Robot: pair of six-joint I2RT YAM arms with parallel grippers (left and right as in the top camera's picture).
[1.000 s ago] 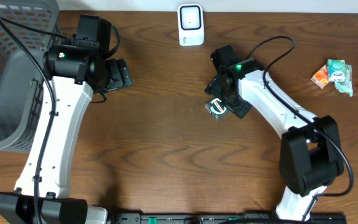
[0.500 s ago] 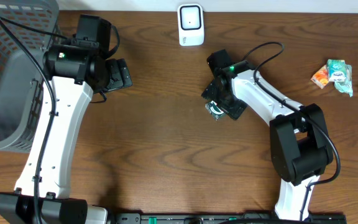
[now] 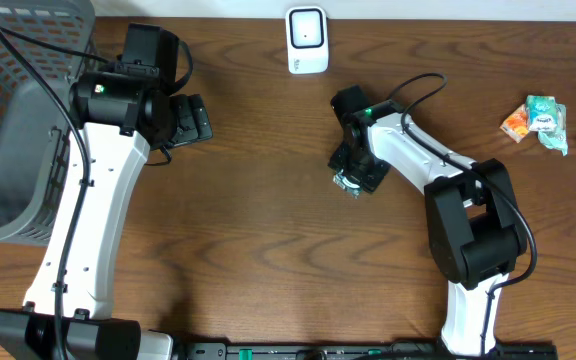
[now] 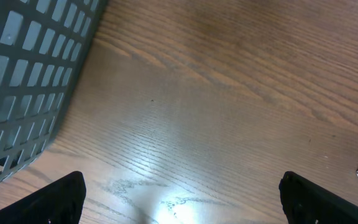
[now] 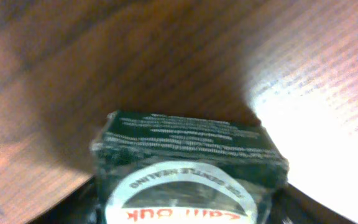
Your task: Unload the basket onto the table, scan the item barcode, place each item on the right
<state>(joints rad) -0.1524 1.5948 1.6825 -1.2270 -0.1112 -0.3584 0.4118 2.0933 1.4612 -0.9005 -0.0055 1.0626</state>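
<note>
Basket point(image 3: 8, 120) of grey mesh sits left of the left pincer point(image 4: 184, 198), whose jaws stand wide over the wooden table point(image 4: 229, 93). White barcode scanner point(image 3: 307, 40) stands beyond and left of the right pincer point(image 3: 351, 173). Directly under that pincer, between its fingers, lies a dark box point(image 5: 188, 155) with a round white label, its visible long side running from finger to finger and dipping slightly rightwards. Whether the fingers grip it, I cannot tell. Snack packets point(image 3: 538, 118) lie well to its right.
</note>
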